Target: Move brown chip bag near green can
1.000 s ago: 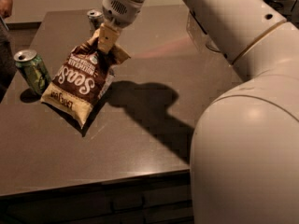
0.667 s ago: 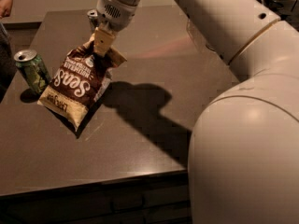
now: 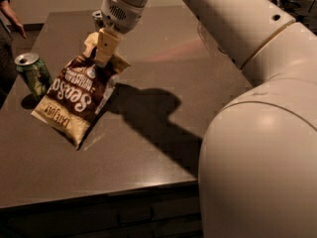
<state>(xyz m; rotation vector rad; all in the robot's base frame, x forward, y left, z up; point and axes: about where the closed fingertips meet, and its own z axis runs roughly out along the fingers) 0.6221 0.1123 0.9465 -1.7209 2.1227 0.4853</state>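
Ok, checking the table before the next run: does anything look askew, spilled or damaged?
Only the brown chip bag: it is tilted below the gripper, which is opening at its crumpled top end, its lower end beside the upright green can. No spill or tear shows.

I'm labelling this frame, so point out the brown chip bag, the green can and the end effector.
Large crinkly brown chip bag (image 3: 74, 99), camera view, dark printed middle.
Short green metal can (image 3: 34, 78), camera view, its side wall.
End effector (image 3: 102, 59), camera view, fingertips opening at the bag's top edge.
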